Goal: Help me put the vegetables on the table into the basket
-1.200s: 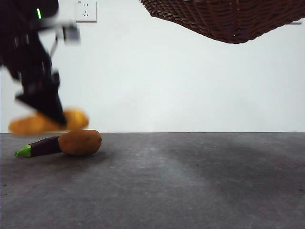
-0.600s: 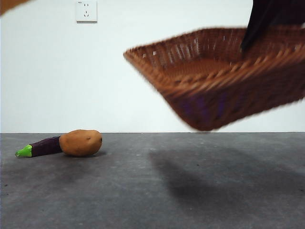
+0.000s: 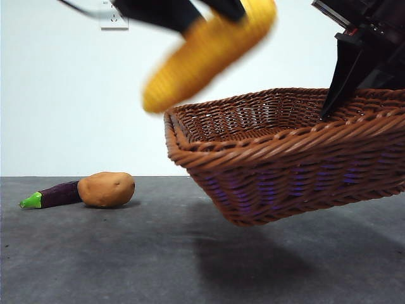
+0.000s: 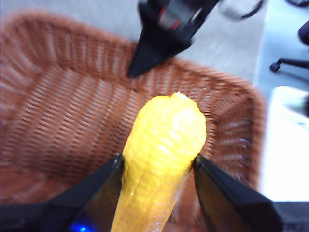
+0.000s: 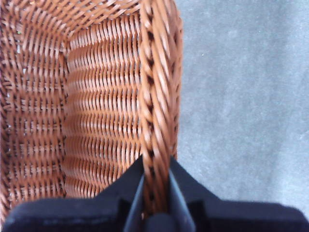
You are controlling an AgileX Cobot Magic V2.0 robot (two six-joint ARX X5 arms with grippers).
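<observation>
A yellow corn cob hangs tilted in the air above the near-left corner of the brown wicker basket. My left gripper is shut on the corn cob, with the basket's inside below it. The basket is off the table, tilted, held by its rim in my right gripper, which is shut on it and shows dark at the upper right. On the grey table at the left lie the orange-brown potato and the purple eggplant, touching.
A white wall with a socket stands behind the table. The basket casts a shadow on the table beneath it. Past the basket, the left wrist view shows a pale floor and a white surface.
The basket has come down and leftward, now nearer the table and more level. The corn cob, almost out of view half a second ago, has swung in above the basket's left corner.
</observation>
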